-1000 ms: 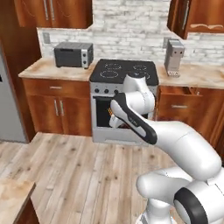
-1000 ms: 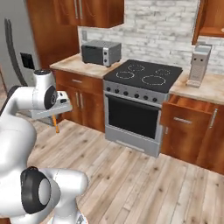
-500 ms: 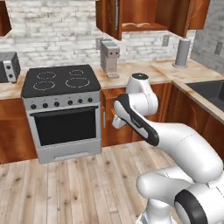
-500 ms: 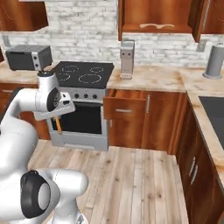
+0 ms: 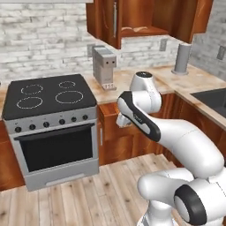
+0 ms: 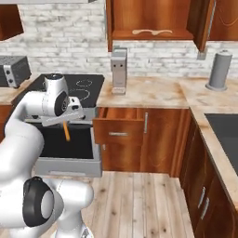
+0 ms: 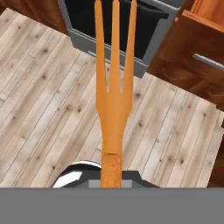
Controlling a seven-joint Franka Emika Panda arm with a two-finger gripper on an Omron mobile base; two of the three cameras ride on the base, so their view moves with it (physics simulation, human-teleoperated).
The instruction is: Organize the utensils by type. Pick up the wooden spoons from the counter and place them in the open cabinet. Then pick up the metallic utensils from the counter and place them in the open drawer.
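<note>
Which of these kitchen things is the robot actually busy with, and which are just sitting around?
Part of the job:
- wooden fork, held in the gripper
- open cabinet, a wooden utensil on its shelf
- open drawer

Just there:
- stove
- toaster
- grey canister
- sink

A kitchen: stove, wooden cabinets, brick backsplash.

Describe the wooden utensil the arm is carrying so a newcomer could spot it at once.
Start at the stove, then the white arm in front of it. From the gripper hangs an orange wooden fork, handle gripped, three long tines pointing down over the plank floor. It is the one slim orange thing among white, black and brown.
</note>
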